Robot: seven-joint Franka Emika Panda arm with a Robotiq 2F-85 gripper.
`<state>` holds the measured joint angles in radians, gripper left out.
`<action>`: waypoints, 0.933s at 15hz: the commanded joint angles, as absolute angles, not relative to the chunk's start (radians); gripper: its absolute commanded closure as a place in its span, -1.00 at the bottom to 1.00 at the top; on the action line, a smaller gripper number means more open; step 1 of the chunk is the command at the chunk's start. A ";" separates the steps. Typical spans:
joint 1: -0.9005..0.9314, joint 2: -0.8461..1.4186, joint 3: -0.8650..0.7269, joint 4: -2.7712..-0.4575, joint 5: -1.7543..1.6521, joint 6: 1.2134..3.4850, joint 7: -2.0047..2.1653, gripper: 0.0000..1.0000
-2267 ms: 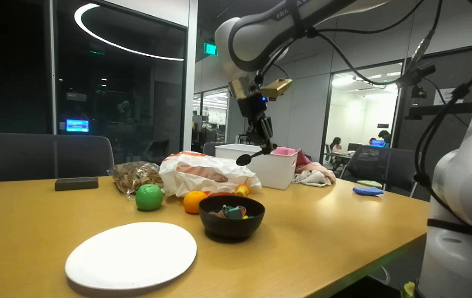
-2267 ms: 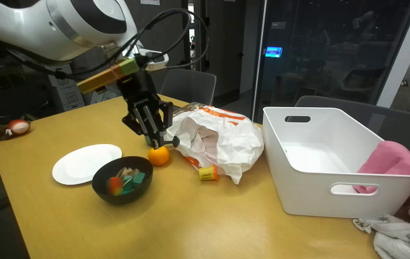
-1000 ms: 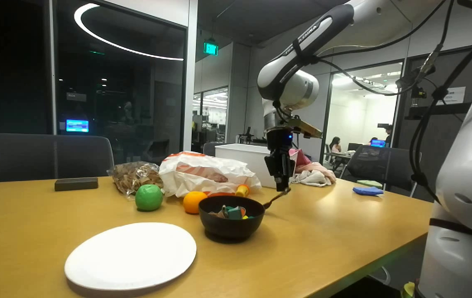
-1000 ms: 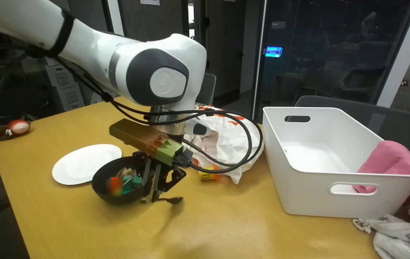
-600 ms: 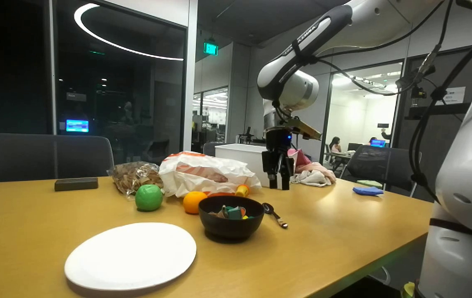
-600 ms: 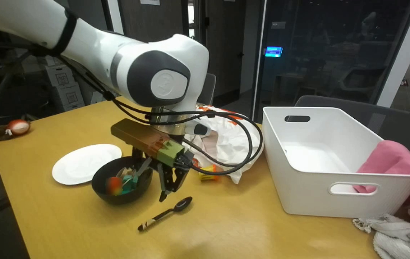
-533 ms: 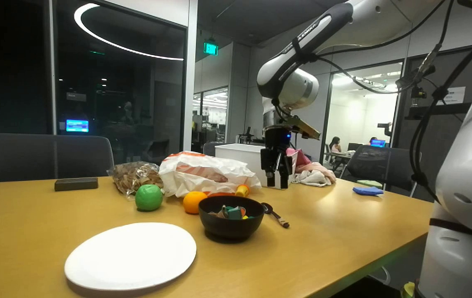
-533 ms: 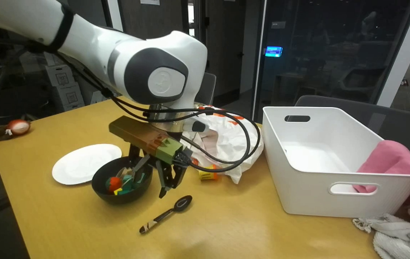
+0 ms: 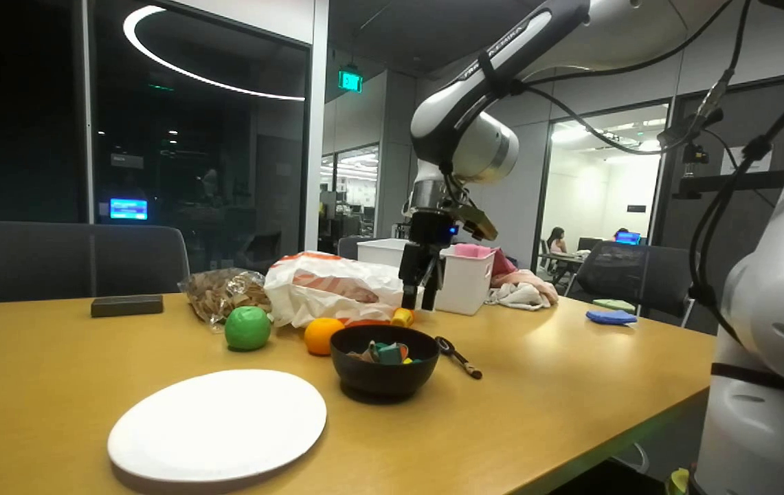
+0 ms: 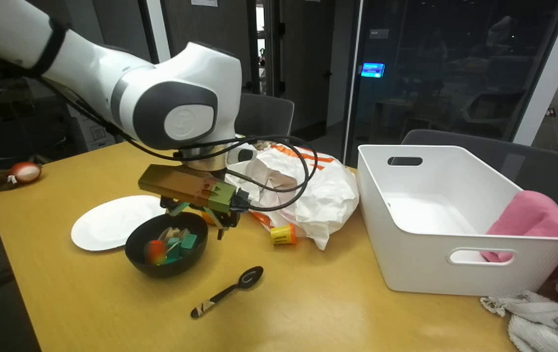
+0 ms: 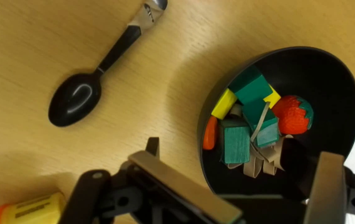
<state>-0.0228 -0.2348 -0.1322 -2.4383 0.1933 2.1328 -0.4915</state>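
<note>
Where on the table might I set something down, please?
Bare tabletop lies between the black spoon and the white bin, and between the white plate and dark block. The black bowl, orange and white bag crowd together, with the open gripper hanging nearby.

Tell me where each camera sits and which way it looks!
An exterior view: sits low near the white plate, looking across the table toward the white bin; the arm and gripper show.
An exterior view: sits above the table near the bin, looking down at a slant toward the spoon; the arm shows top left.
Wrist view: sits on the arm, looking down at the bowl; the gripper's open fingers show.
Both exterior views share the plate, bowl, spoon and bin.
</note>
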 commanded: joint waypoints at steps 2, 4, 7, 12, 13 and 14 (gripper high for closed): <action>-0.006 -0.233 -0.126 -2.462 0.184 2.203 -0.529 -1.00; -0.001 -0.233 -0.123 -2.469 0.182 2.221 -0.543 -1.00; 0.001 -0.209 -0.118 -2.462 0.177 2.240 -0.535 -1.00; -0.006 -0.150 -0.126 -2.437 0.197 2.236 -0.551 -1.00; -0.008 -0.140 -0.126 -2.434 0.196 2.239 -0.555 -1.00; -0.011 -0.131 -0.127 -2.432 0.196 2.242 -0.562 -1.00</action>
